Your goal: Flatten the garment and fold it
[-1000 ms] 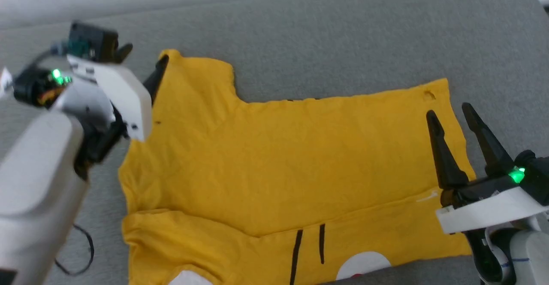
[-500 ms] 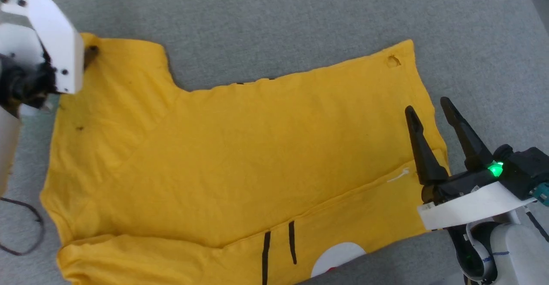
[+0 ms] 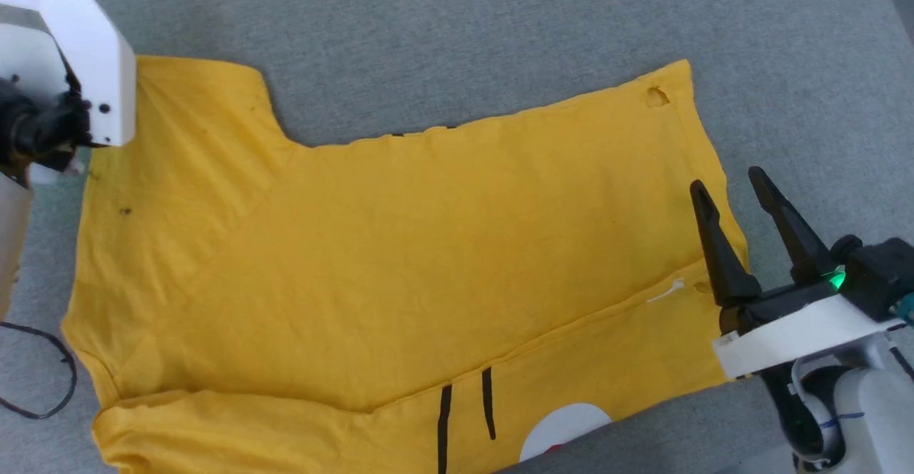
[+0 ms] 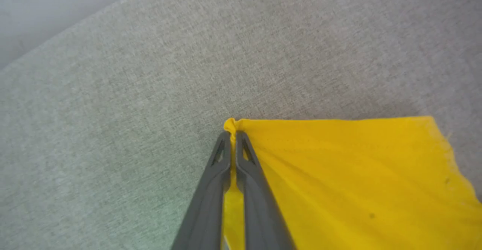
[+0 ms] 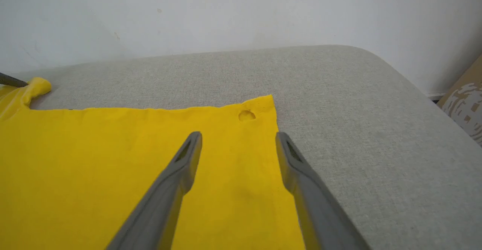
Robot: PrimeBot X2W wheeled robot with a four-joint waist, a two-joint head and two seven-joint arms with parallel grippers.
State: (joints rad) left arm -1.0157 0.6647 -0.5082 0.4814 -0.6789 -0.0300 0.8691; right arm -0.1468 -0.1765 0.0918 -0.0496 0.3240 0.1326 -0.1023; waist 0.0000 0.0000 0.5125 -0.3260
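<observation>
- Two grippers are working the garment (image 3: 400,245), which is lying spread, plain side up, on the grey fabric-covered surface (image 3: 500,24).
- Left gripper (image 4: 233,135) is pinching the sleeve corner (image 4: 229,124), jaws closed tight on the cloth. Compared with half a second ago, the sleeve (image 3: 193,117) is lying about as flat and its tip is bunched in the jaws.
- Right gripper (image 3: 722,178) is hovering over the hem edge, jaws spread wide and gripping nothing. It is sitting slightly further right than before.
- Near edge is showing a turned-over strip with black lines (image 3: 464,417) and a white patch (image 3: 564,431).
- Judgement: flattening is nearly finishing, but that strip is likely needing attention before folding.
</observation>
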